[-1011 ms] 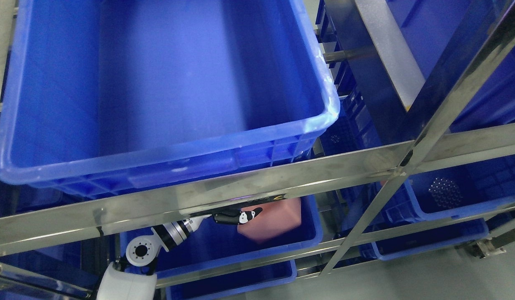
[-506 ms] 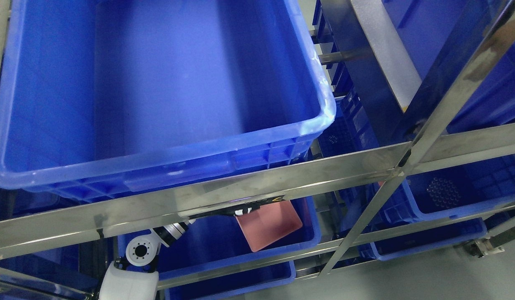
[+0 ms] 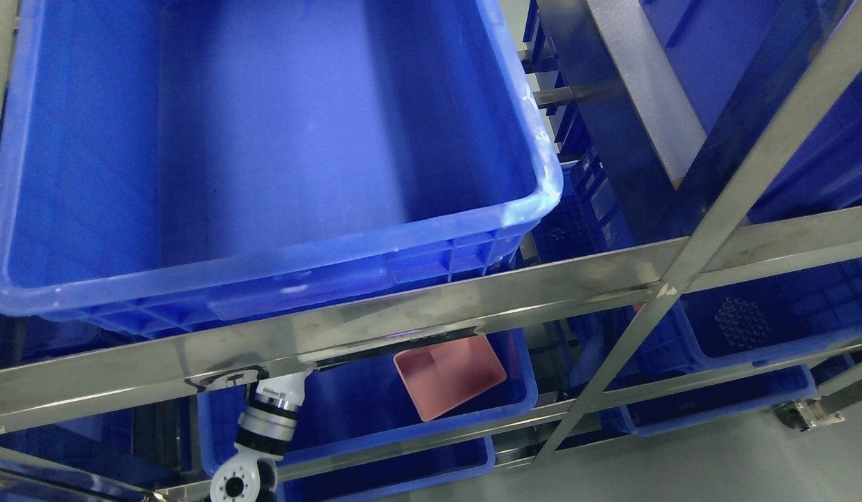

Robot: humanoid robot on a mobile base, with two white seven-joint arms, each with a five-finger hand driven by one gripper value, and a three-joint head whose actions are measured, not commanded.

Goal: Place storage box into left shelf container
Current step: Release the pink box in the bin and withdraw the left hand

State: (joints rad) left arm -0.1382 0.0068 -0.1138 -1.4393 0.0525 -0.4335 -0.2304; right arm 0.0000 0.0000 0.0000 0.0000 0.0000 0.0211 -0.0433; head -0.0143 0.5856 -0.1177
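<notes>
A pink storage box (image 3: 450, 376) lies open side up in the blue container (image 3: 403, 434) on the lower left shelf, toward its right end. Nothing touches it. My left arm (image 3: 269, 415) rises from the bottom edge to the left of the box, white wrist pointing up. Its hand is hidden behind the steel shelf rail (image 3: 403, 322), apart from the box. The right arm does not show.
A large empty blue bin (image 3: 263, 279) fills the upper left shelf above the rail. A steel upright (image 3: 688, 268) slants between the left and right racks. More blue bins (image 3: 751, 348) sit on the right shelves. Grey floor shows at the lower right.
The hand has let go of the pink box, which now rests in the lower container. The arm has drawn back leftward and swung upright, its hand going behind the rail.
</notes>
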